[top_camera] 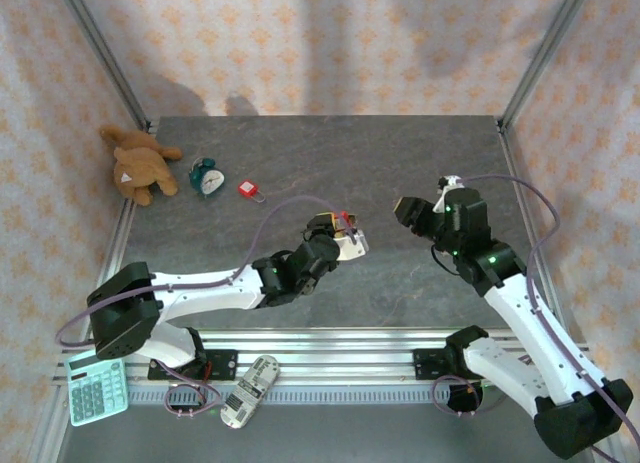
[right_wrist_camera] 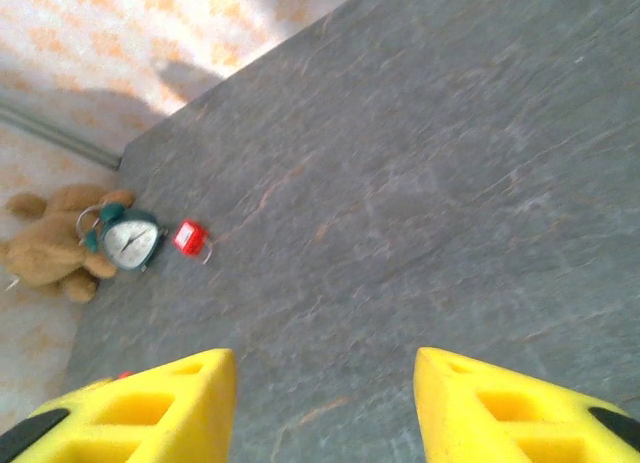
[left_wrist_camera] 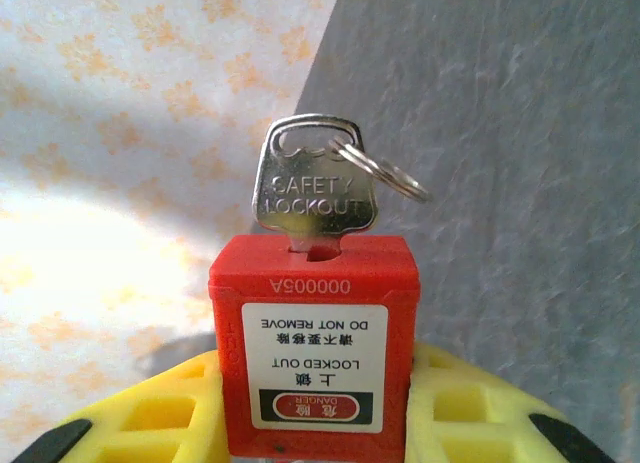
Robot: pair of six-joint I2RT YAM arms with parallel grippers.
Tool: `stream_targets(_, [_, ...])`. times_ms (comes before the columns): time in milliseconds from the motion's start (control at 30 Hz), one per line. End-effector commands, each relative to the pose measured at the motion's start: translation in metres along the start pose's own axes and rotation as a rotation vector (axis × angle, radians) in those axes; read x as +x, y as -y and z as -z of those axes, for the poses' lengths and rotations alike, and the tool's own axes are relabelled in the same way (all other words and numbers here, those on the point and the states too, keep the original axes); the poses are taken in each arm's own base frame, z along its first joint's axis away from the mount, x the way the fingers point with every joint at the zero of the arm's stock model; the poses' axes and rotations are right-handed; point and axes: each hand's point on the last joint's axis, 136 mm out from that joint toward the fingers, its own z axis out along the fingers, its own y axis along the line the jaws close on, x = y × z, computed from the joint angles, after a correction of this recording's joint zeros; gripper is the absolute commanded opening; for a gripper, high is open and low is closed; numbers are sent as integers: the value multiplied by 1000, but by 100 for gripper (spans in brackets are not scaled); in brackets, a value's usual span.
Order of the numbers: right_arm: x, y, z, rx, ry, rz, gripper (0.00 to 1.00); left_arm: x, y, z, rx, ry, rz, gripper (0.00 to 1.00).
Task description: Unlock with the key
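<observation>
Key's in, just needs a twist
So the left gripper clamps a red plastic padlock; its flat silver key sticks out lengthwise, with the empty, half-open right gripper nearest.

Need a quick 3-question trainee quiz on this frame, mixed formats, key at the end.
1. True or false: the key is seated in the red padlock that the left claw holds.
2. Multiple choice: which thing lies closest to the second padlock on the table? A) teddy bear B) alarm clock C) calculator
3. Fill in: the right claw is ____ and holds nothing.

Key: 1 true; 2 B; 3 open.
</observation>
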Motion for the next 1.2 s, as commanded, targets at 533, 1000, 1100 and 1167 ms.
stream_targets(533, [62, -25, -29, -115, -322, 120, 45, -5, 21, -9, -311, 14, -312, 25])
stream_targets(1000, [80, -12, -42, -11, -391, 192, 43, -9, 31, -7, -326, 17, -336, 25])
stream_targets(1100, [79, -13, -45, -14, -392, 187, 43, -12, 31, -5, -326, 29, -333, 24])
stream_targets(1167, [79, -16, -46, -19, -396, 187, 43, -13, 31, -4, -327, 31, -331, 24])
